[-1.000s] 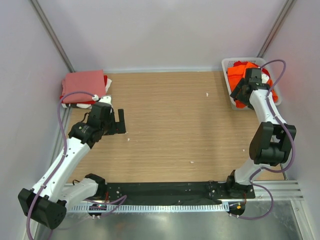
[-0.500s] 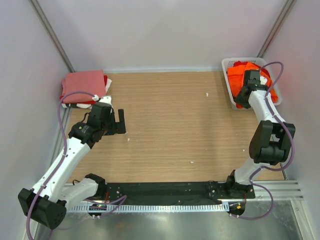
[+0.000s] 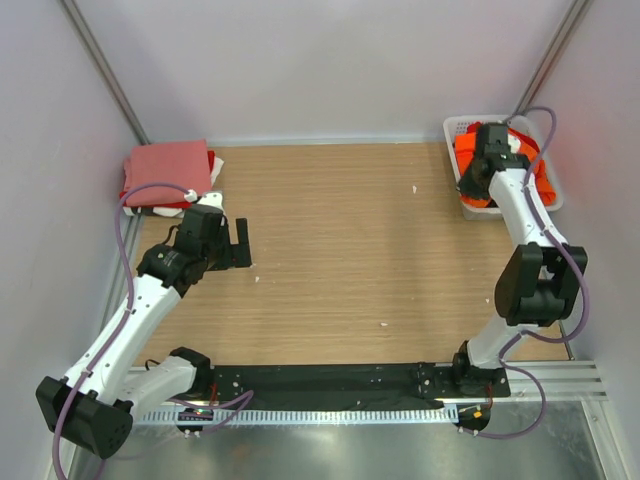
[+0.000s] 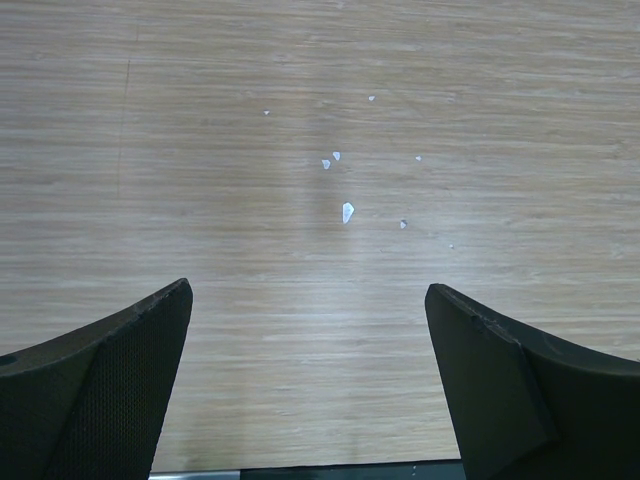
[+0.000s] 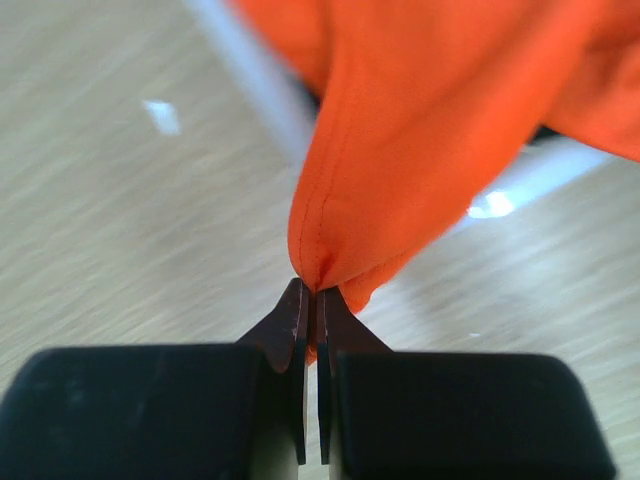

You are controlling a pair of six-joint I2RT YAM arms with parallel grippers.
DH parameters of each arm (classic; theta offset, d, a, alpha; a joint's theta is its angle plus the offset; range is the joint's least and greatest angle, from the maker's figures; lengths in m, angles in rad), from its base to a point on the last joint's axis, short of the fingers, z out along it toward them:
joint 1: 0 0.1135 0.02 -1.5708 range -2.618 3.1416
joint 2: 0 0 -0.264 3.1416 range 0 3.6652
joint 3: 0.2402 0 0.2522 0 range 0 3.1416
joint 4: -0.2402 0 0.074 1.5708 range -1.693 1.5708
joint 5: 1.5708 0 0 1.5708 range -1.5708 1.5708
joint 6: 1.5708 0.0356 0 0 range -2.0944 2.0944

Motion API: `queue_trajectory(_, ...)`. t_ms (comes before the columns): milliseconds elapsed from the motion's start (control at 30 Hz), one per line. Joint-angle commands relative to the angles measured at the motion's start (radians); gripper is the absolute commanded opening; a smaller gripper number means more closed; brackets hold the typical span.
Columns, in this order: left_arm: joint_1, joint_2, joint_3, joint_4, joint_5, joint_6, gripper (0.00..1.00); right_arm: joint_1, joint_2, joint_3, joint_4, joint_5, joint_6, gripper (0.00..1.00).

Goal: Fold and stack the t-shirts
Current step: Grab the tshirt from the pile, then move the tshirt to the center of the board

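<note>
Overhead, far right: a white slatted basket [image 3: 455, 127] stands at the far right corner of the table [image 3: 340, 230] with the orange t-shirt [image 3: 543, 178] heaped in it. The right gripper [image 3: 470, 183] is at the basket's left edge, and its jaws cannot be made out from this height.
Right wrist view: this view shows what the overhead one hides. The right gripper [image 5: 309, 292] is pinched tight on a seamed fold of the orange t-shirt [image 5: 430, 120], and the cloth rises in a peak from the fingertips. A blurred white bar of the basket [image 5: 250, 85] crosses behind, with wood on either side.
Right arm pose: the right arm [image 3: 525, 215] has its elbow bent near the table's right edge, its forearm running far toward the basket and its wrist tipped down.
Left wrist view: the left gripper [image 4: 308, 290] is spread wide with nothing between its fingers. Below it are bare wood and small white specks [image 4: 347, 211].
Left arm pose: the left arm [image 3: 130, 320] slants from the near left corner toward the far side, with the left gripper [image 3: 243, 240] over the table's left part.
Overhead, far left: a folded salmon-pink t-shirt [image 3: 170, 165] tops a stack, with a red t-shirt [image 3: 127, 192] and a white t-shirt [image 3: 216, 166] showing under it. Neither wrist view catches this stack.
</note>
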Motion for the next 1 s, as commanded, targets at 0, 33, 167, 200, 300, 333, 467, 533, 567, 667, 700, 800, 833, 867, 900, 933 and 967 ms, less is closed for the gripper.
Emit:
queue_trajectory(0,-0.004,-0.015,0.015,0.003,-0.027,0.01,1.0,0.16,-0.03,0.262,-0.051,-0.078,0.024,0.01)
queue_trajectory(33,-0.004,-0.014,0.015,0.001,-0.03,0.009,1.0,0.249,-0.009,0.404,-0.097,-0.106,0.02,0.01)
queue_trajectory(167,-0.004,-0.008,0.017,-0.002,-0.038,0.007,1.0,0.468,0.164,0.973,-0.307,-0.235,-0.031,0.01)
queue_trajectory(200,-0.006,-0.008,0.017,-0.002,-0.036,0.006,1.0,0.503,0.233,1.102,-0.373,-0.28,-0.035,0.01)
queue_trajectory(300,-0.006,-0.009,0.015,-0.003,-0.042,0.004,1.0,0.526,0.187,1.26,-0.348,-0.29,0.0,0.01)
queue_trajectory(333,-0.007,-0.008,0.015,-0.003,-0.045,0.004,1.0,0.524,0.057,1.188,-0.256,-0.258,-0.008,0.01)
queue_trajectory(467,-0.006,-0.012,0.02,-0.008,-0.055,0.004,1.0,0.48,-0.231,0.558,-0.046,-0.065,-0.017,0.01)
queue_trajectory(533,-0.006,-0.018,0.018,-0.008,-0.065,0.003,1.0,0.4,-0.286,0.342,-0.033,-0.002,0.015,0.01)
queue_trajectory(567,-0.006,-0.021,0.017,-0.008,-0.064,0.003,1.0,0.376,-0.323,0.275,-0.039,0.027,0.03,0.01)
queue_trajectory(667,-0.006,-0.024,0.015,-0.008,-0.058,0.0,1.0,0.29,-0.411,-0.011,-0.052,0.107,0.11,0.47)
queue_trajectory(700,-0.007,-0.026,0.015,-0.006,-0.056,0.0,1.0,0.277,-0.442,-0.097,-0.006,0.115,0.128,0.72)
queue_trajectory(800,-0.007,-0.023,0.014,-0.005,-0.047,-0.002,1.0,0.268,-0.525,-0.352,0.053,0.129,0.187,1.0)
queue_trajectory(833,-0.007,-0.018,0.015,-0.005,-0.041,0.0,1.0,0.267,-0.53,-0.392,0.053,0.133,0.193,1.0)
queue_trajectory(867,-0.007,-0.015,0.015,-0.003,-0.035,0.0,1.0,0.265,-0.533,-0.4,0.051,0.129,0.193,1.0)
queue_trajectory(900,-0.007,-0.014,0.015,-0.003,-0.03,0.0,1.0,0.267,-0.536,-0.403,0.047,0.118,0.189,1.0)
queue_trajectory(933,-0.007,-0.011,0.015,-0.003,-0.024,0.001,1.0,0.268,-0.542,-0.402,0.047,0.101,0.187,1.0)
queue_trajectory(967,-0.007,-0.006,0.015,-0.003,-0.022,0.0,1.0,0.273,-0.55,-0.405,0.048,0.068,0.19,1.0)
